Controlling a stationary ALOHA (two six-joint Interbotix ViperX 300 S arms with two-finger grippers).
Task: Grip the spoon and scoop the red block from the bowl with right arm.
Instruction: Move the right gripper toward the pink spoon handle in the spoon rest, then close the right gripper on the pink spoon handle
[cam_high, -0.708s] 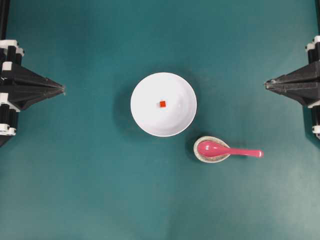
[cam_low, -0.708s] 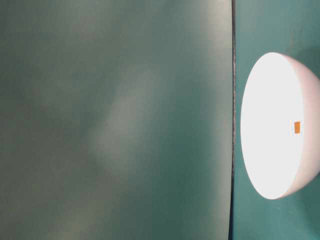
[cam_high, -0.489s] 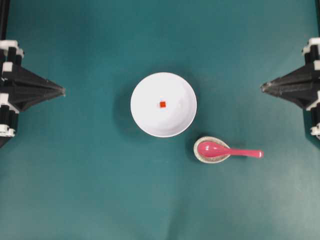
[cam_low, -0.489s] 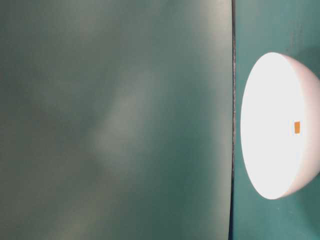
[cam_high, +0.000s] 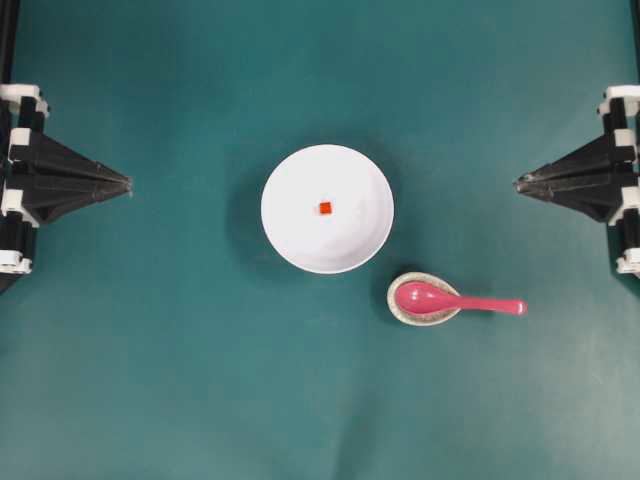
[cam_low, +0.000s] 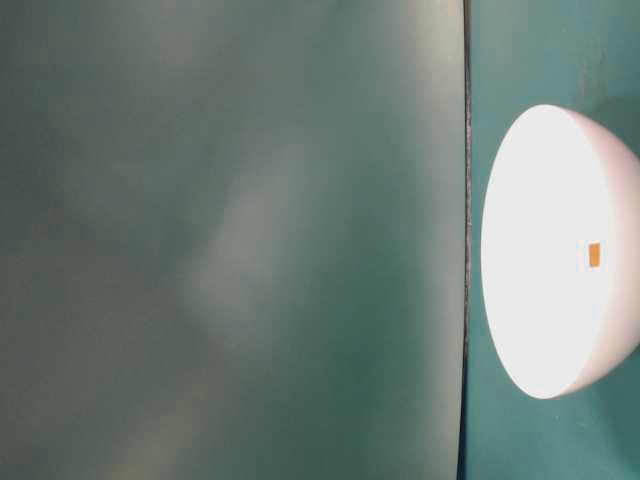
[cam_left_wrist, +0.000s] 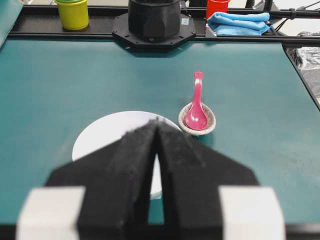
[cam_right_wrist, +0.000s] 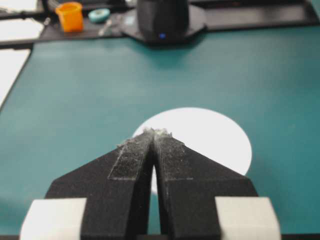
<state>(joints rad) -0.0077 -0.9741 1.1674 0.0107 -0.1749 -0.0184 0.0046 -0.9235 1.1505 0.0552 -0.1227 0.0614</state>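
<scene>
Both claws pinched together, left claw (cam_high: 128, 183) and right claw (cam_high: 517, 183); red block (cam_high: 325, 208) sits in the bowl (cam_high: 290, 230), spoon (cam_high: 455, 300) untouched.

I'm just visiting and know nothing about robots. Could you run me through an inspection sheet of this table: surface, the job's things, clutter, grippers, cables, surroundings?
Surface: teal mat.
Job's things: spoon has its scoop resting in a small speckled dish; red block sits inside the white bowl.
Clutter: nothing seen.
Grippers: left gripper and right gripper shut, empty, apart from everything.
Cables: dark cables beyond the mat.
Surroundings: yellow cup, blue cloth, orange cup beyond the mat.
</scene>
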